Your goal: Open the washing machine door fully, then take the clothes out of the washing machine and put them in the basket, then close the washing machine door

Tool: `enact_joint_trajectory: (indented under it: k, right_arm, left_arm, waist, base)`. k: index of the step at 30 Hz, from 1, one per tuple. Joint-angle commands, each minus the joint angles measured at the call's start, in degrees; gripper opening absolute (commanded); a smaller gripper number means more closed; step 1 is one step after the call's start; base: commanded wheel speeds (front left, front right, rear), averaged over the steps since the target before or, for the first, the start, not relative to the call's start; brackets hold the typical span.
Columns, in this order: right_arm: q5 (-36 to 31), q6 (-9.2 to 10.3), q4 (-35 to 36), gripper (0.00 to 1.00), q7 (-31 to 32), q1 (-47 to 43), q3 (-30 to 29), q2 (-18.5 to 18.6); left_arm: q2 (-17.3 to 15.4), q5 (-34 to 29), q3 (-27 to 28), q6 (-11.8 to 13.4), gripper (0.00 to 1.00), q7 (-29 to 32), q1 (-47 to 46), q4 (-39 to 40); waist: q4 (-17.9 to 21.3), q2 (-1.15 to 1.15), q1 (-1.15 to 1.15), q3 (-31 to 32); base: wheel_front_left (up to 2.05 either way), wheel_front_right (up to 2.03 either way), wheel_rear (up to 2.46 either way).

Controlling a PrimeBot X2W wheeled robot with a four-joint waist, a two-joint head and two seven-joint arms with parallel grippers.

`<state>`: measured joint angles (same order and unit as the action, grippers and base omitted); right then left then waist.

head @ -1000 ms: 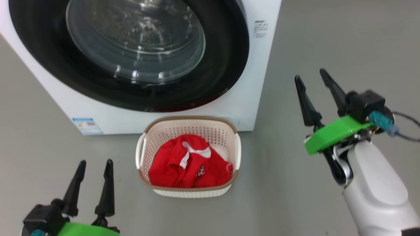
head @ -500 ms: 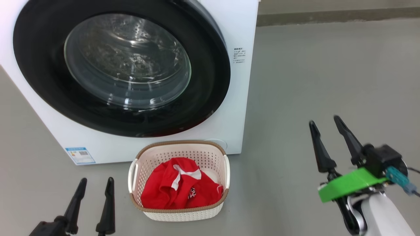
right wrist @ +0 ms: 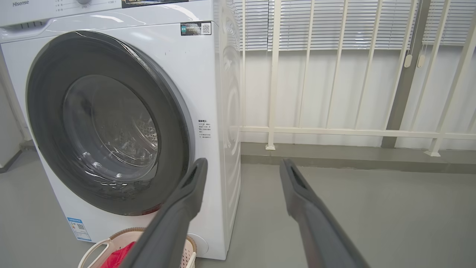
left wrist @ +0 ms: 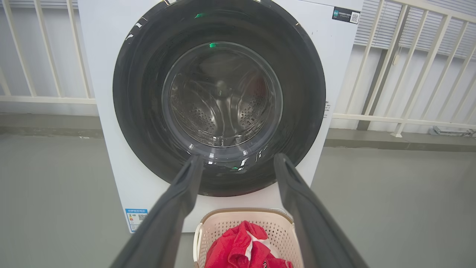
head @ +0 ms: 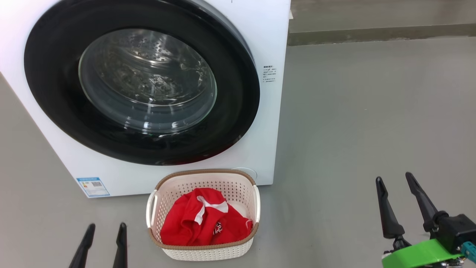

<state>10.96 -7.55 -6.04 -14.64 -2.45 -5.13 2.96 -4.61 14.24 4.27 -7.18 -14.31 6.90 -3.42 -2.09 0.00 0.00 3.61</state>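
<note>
Door: door lies flush on washer; whether the latch caught, cannot tell.
Clothes: clothes piled in basket, just before washer.
Grippers: left gripper, right gripper both spread, empty.
Risk: unlatched door may swing out against basket.

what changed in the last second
The head camera tilted up, shifting the whole picture. The right gripper drew back toward the robot, open and empty. Nothing was grasped or released. The washing machine door stayed shut, the clothes stayed in the basket, the left gripper stayed open.
</note>
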Motion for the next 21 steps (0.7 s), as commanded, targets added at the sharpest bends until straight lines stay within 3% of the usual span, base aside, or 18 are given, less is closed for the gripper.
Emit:
enact_joint_trajectory:
  k: [1, 20, 21]
  right_arm:
    - [0.0, 0.06, 1.8, 1.00, -0.4, 0.9, 0.8, 0.3]
    - [0.9, 0.06, 1.5, 1.00, -0.4, 0.9, 0.4, -0.1]
    - [0.4, 0.00, 0.1, 0.00, 0.0, -1.1, -1.0, -0.8]
  left_arm:
    - [-0.6, -0.7, 1.9, -0.3, 1.00, -0.7, -0.7, 1.4]
    - [0.4, -2.3, 2.9, -0.3, 1.00, -0.7, 0.7, 0.8]
    - [0.6, -2.0, 1.0, 0.0, 0.00, 0.0, 1.5, -0.5]
  waist:
    - [0.2, 0.00, 0.00, 0.2]
    - [0.2, 0.00, 0.00, 0.4]
    - [0.2, 0.00, 0.00, 0.4]
  base:
    - [0.00, 0.00, 0.00]
    - [0.00, 0.00, 0.00]
    - [0.00, 0.00, 0.00]
